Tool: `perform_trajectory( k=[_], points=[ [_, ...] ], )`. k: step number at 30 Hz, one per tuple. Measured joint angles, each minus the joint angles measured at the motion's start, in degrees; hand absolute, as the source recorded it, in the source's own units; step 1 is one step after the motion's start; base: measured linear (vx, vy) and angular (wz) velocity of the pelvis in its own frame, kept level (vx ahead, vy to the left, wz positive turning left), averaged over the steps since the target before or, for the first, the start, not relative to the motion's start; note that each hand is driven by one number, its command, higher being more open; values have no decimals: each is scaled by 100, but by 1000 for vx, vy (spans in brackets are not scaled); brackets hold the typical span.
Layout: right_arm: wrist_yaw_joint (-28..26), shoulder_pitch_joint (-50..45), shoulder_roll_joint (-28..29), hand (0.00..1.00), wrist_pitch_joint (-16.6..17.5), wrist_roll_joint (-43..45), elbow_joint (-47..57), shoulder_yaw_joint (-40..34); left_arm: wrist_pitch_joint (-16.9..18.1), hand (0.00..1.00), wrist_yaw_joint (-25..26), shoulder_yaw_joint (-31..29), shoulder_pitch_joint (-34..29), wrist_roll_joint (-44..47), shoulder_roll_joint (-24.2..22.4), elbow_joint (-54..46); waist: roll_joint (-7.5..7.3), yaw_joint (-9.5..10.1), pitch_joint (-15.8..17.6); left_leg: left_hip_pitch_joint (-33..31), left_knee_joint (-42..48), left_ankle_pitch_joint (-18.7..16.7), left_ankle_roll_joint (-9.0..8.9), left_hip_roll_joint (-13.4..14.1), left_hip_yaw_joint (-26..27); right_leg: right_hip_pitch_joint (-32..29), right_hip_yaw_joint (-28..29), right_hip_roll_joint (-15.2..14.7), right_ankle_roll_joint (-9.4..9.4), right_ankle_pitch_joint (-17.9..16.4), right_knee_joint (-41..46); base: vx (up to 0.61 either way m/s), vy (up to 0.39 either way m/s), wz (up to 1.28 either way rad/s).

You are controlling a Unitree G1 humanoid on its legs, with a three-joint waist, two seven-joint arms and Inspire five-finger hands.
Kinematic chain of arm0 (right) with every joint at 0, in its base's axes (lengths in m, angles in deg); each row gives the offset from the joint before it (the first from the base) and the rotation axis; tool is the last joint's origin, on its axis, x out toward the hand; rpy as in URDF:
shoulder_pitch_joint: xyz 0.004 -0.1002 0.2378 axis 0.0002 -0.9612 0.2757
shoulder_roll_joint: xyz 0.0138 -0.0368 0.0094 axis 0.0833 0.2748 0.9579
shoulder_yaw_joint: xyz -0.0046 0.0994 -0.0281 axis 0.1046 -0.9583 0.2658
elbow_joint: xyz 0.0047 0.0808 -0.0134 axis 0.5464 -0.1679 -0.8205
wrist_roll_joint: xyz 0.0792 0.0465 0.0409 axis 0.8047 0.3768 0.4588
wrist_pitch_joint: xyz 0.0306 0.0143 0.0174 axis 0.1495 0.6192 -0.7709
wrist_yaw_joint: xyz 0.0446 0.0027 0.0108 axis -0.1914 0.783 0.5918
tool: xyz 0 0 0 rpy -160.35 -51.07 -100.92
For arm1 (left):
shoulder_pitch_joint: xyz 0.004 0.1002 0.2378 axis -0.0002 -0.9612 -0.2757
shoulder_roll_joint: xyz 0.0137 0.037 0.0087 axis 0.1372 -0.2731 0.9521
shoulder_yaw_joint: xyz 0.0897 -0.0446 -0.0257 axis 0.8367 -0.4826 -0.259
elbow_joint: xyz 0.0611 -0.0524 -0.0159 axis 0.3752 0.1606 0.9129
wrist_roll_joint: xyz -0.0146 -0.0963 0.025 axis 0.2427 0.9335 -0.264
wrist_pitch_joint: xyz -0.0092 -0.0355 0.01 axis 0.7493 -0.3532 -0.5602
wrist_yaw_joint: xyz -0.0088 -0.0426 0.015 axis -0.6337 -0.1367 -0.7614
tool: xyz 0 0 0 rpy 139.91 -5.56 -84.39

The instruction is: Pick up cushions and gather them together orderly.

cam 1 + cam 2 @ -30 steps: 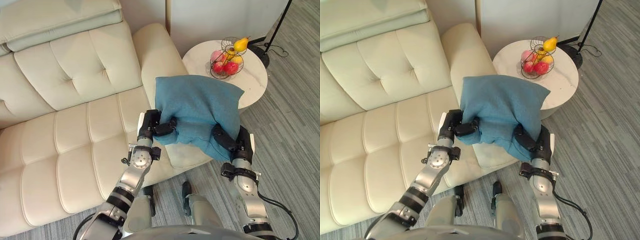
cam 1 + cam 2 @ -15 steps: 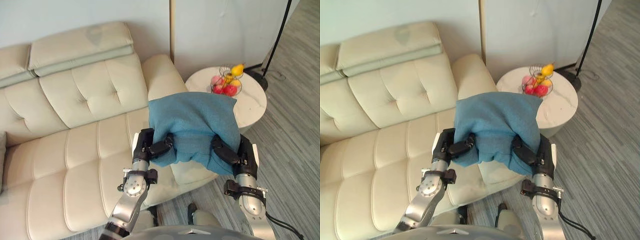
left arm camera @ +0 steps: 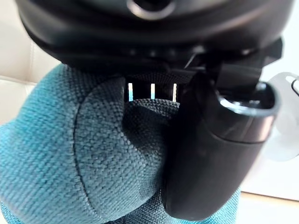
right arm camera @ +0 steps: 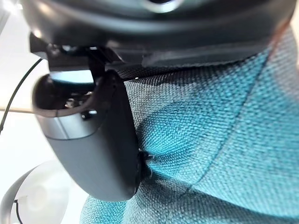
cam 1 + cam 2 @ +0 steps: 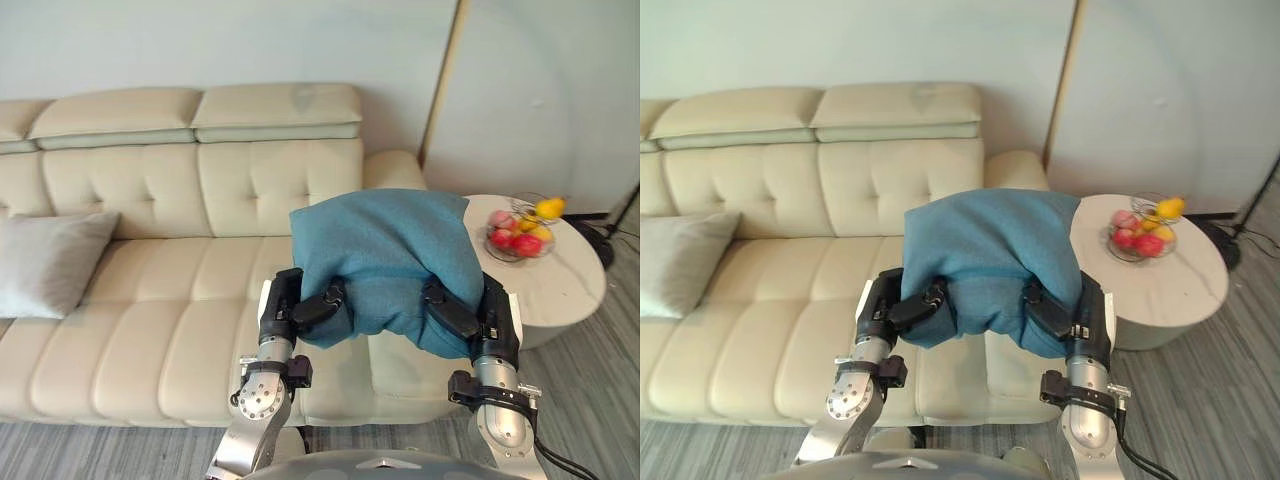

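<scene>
- The fingers [image 5: 325, 300] of the left hand [image 5: 283, 302] are curling into the near left corner of the teal cushion [image 5: 385, 245] and grasping it. In the left wrist view, its thumb [image 3: 215, 154] is pressing into the fabric.
- The right hand [image 5: 492, 318] is doing the same at the near right corner. Its fingers are clenching a fold of the cloth and its thumb [image 4: 88, 144] is lying against the weave.
- The teal cushion is hanging in the air between the two hands, above the right part of the cream sofa [image 5: 150, 320].
- A grey cushion [image 5: 50, 265] is leaning at the left end of the sofa, well apart from the teal one.
- A round side table [image 5: 570, 290] with a wire fruit basket [image 5: 520, 232] is standing to the right of the sofa.
- I am judging this step as carrying. The teal cushion should be travelling left toward the grey one, level and with both grips equally firm. It should then be going down on the seat just beside the grey one, against the backrest, before any finger is letting go.
</scene>
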Motion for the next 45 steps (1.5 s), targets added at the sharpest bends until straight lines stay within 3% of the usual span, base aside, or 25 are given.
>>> perform_trajectory(
  k=[1,3,4,5,8,12,14,15,16,17,18,19,22,26,29,30,32,34,35,38,45],
  points=[
    [21,53,-4,0,4,-49,-35,-39,30,0,0,30,1,65,-31,19,-5,-14,-31,233,200,-44,-46,254,161,40,-77,-186,88,53,-26,-62,237,49],
    [34,172,-11,0,34,-108,-244,-188,131,0,-3,146,41,99,-25,136,14,-78,-120,460,177,-127,-61,362,218,80,-194,-350,261,165,-152,-29,280,63],
    [48,360,-59,0,73,-113,-602,-482,250,0,-43,377,150,103,-73,335,128,-194,-245,700,-238,-7,-187,402,237,99,-396,-496,489,359,-371,-34,531,110],
    [64,637,-69,0,111,-156,-1065,-720,276,0,-114,534,334,103,-101,568,274,-314,-393,800,-1026,-121,-917,234,254,65,-548,-527,734,718,-752,-24,527,97],
    [-14,879,253,0,99,-214,-1833,-685,275,0,-94,402,465,195,167,1028,-137,-317,-330,788,-1109,-73,-687,-268,259,280,-292,-778,778,1191,-1371,25,344,30],
    [-147,873,339,0,-37,-222,-2185,-559,246,0,-93,283,435,247,319,1188,-176,-281,-157,769,-844,-294,-458,-497,156,159,-106,-1088,734,1330,-735,9,195,23],
    [-160,872,406,0,-74,-221,-2239,-559,244,0,-94,268,384,244,324,1187,-187,-247,-45,840,-803,-385,-376,-508,165,-85,285,-1120,599,1413,-175,-14,117,-2],
    [-182,869,434,0,-73,-222,-2239,-537,240,0,-98,211,358,244,328,1187,-166,-281,45,927,-835,-438,-294,-480,148,-279,631,-1040,492,1177,207,-3,57,-5],
    [-193,870,442,0,-72,-219,-2232,-491,239,0,-109,153,352,239,328,1184,-205,-325,61,937,-867,-458,-262,-428,114,-415,998,-711,545,688,496,0,0,0],
    [-194,871,447,0,-71,-218,-2228,-479,239,0,-110,140,355,238,328,1178,-249,-335,67,953,-898,-455,-256,-442,110,-449,1090,-557,550,516,559,41,-89,3],
    [-195,876,471,0,-70,-217,-2192,-466,239,0,-116,139,354,230,315,1133,-381,-335,68,961,-923,-461,-268,-507,135,-500,1134,-105,506,115,493,60,-103,-10],
    [-180,889,425,0,-66,-216,-2100,-484,231,0,-135,164,356,208,216,1110,-379,-318,65,888,-834,-516,-344,-524,176,-357,1065,42,389,-48,173,58,-96,-13],
    [-124,738,365,0,-65,-191,-1890,-577,212,0,-200,266,359,181,96,946,-194,-346,76,896,-878,-500,-449,-480,88,-316,1089,144,285,-73,134,103,-49,5],
    [-112,477,406,0,-67,-145,-1531,-632,212,0,-235,353,355,179,85,841,-137,-339,34,1092,-975,-459,-518,-390,35,-31,1078,231,248,-115,-1,144,-55,19],
    [-115,145,432,0,-66,-94,-987,-614,213,0,-272,352,247,185,86,612,-118,-315,37,805,224,-531,-430,-154,48,493,1015,310,247,-112,-367,127,-65,21],
    [-117,61,373,0,-66,-95,-752,-586,215,0,-287,351,192,187,80,477,-21,-241,53,506,1154,-509,-435,52,100,710,1012,397,246,-113,-482,91,-7,-7],
    [-113,31,258,0,-62,-95,-570,-560,216,0,-319,339,141,192,44,373,23,-142,27,233,1831,-504,-380,240,142,911,1097,380,209,-137,-657,97,39,-25],
    [-31,37,208,0,-30,-96,-489,-565,225,0,-387,341,130,190,-23,301,105,-87,-31,312,1026,-694,-162,247,229,857,1204,326,216,-141,-572,89,149,-30],
    [-16,39,213,0,-32,-96,-498,-562,226,0,-391,336,127,190,-51,291,128,-68,-64,529,372,-524,-186,133,159,783,1301,289,289,-192,-494,87,168,-22],
    [-17,39,261,0,-34,-105,-504,-535,224,0,-383,306,99,189,-44,293,-72,-90,-79,651,-18,-520,-194,-220,-38,699,1493,102,351,-226,-577,49,136,-9],
    [-60,40,272,0,-51,-214,-762,-440,220,0,-377,316,-79,181,89,296,-129,-87,-115,1093,-627,-502,-231,-359,43,790,1814,88,425,-134,-720,10,52,-14]
  ],
)
